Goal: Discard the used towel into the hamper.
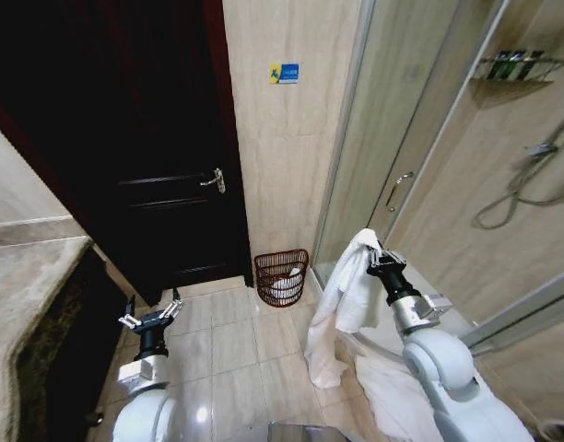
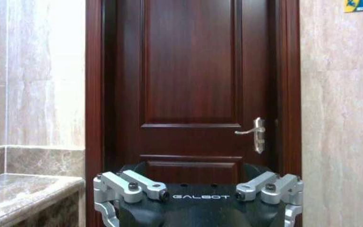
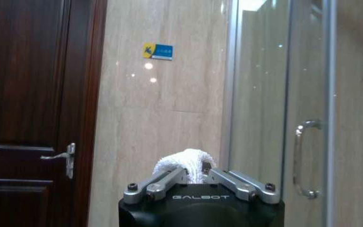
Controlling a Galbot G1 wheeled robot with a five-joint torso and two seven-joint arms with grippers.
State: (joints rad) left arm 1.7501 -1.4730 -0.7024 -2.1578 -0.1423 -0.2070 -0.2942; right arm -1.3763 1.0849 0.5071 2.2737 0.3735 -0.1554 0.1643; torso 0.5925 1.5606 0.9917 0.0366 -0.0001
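Against the tiled wall, between the dark door (image 1: 144, 166) and the glass shower door (image 1: 393, 138), the hamper (image 1: 282, 277) sits on the floor with something white inside it. Off to the right, the right end effector (image 1: 378, 255) is raised and clenched on the top of the white towel (image 1: 342, 304), which hangs down in long folds toward the floor tiles, well apart from the hamper. Lower on the left, the left end effector (image 1: 151, 316) hovers over the floor with its fingers spread and nothing in them, beside the stone desk (image 1: 24, 285).
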